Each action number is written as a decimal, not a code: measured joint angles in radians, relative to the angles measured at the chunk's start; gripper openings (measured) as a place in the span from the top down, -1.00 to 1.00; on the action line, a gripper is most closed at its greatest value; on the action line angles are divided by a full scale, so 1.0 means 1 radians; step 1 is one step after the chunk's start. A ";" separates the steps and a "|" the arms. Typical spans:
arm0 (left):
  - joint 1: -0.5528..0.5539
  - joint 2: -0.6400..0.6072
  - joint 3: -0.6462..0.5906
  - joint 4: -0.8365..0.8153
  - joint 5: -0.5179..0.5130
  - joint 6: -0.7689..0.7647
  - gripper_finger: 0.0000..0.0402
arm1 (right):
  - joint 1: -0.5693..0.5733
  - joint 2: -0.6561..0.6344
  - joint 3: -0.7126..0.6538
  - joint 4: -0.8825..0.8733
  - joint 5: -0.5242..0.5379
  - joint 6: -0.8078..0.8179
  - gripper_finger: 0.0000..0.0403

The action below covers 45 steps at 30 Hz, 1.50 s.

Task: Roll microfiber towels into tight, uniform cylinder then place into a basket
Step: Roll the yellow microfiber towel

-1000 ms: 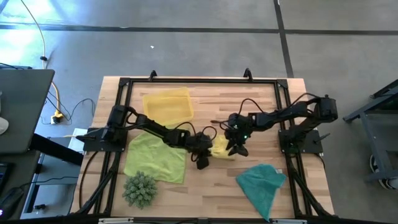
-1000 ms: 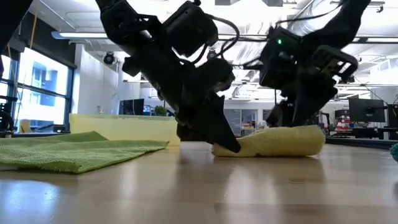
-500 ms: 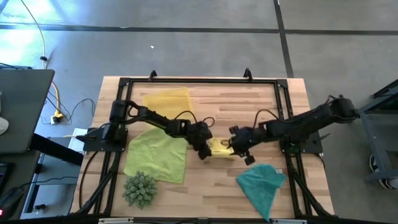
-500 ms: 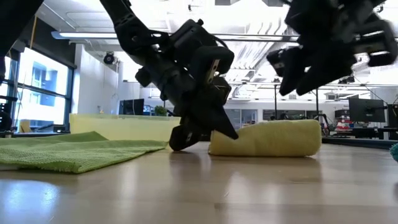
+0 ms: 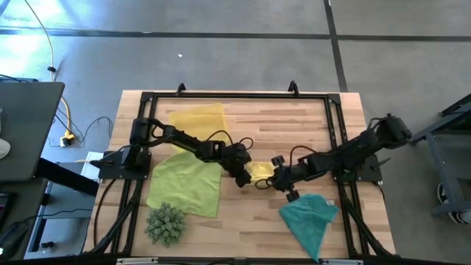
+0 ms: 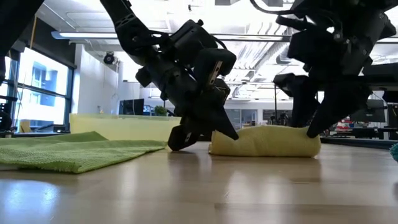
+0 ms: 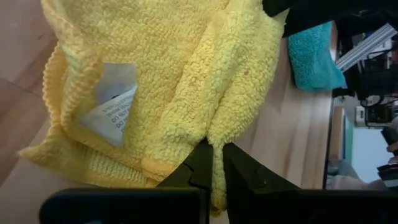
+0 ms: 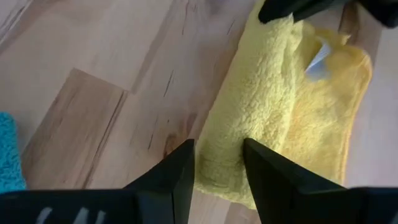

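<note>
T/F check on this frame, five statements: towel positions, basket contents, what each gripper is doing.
1. The yellow towel lies rolled on the table, between the two grippers. True.
2. The basket already holds a rolled towel. False: nothing shows in it.
3. The left gripper has its fingers shut, at one end of the yellow roll. True.
4. The teal towel is spread flat under the left arm. False: it lies bunched near the right arm; the lime green towel lies flat by the left arm.
5. The right gripper has lifted the roll off the table. False: its fingers straddle the roll's end, which rests on the wood.
</note>
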 joint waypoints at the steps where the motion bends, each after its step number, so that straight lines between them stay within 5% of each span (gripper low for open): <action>1: 0.000 0.000 0.000 0.000 -0.006 -0.001 0.94 | 0.000 0.003 0.000 -0.002 -0.004 0.012 0.32; 10: 0.000 0.000 0.000 0.001 -0.023 -0.014 0.94 | -0.018 0.028 0.000 -0.002 -0.065 0.099 -0.21; 17: 0.000 0.000 0.000 0.012 -0.022 -0.026 0.94 | -0.018 0.028 -0.026 0.016 0.026 0.166 -0.26; 24: 0.001 0.000 0.000 0.018 -0.015 -0.034 0.94 | -0.018 0.028 -0.082 0.048 0.103 0.249 0.05; 34: 0.001 0.000 0.000 0.024 -0.034 -0.056 0.81 | -0.017 0.027 -0.082 0.050 0.087 0.263 0.92; 45: 0.005 -0.087 -0.010 -0.044 -0.043 0.223 0.48 | -0.084 0.026 -0.081 0.055 -0.249 0.270 0.97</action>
